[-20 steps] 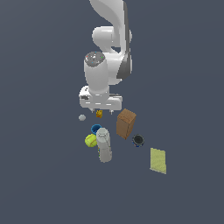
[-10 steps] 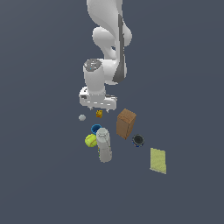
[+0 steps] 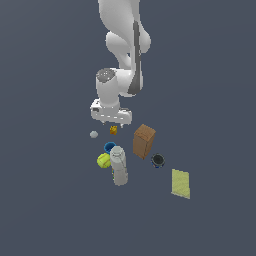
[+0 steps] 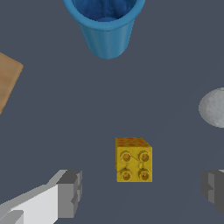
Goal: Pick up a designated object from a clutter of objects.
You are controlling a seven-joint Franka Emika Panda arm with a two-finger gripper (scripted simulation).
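In the wrist view the gripper (image 4: 140, 192) is seen wide open, with one finger (image 4: 70, 192) on each side of the little orange-yellow brick (image 4: 133, 159), not touching it. The brick sits on the bench (image 4: 52, 122), studs showing. Farther off, the blue cup (image 4: 105, 26) and grey ball (image 4: 214, 107) are seen. The arm (image 3: 122, 55) is pointed straight down over the brick.

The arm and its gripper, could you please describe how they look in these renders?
The arm is glossy white with rounded, bulbous links, a dark grey stripe and a grey joint cap. The gripper has a wide white body; its fingers are white with blocky, ridged grey pads. No cables show.
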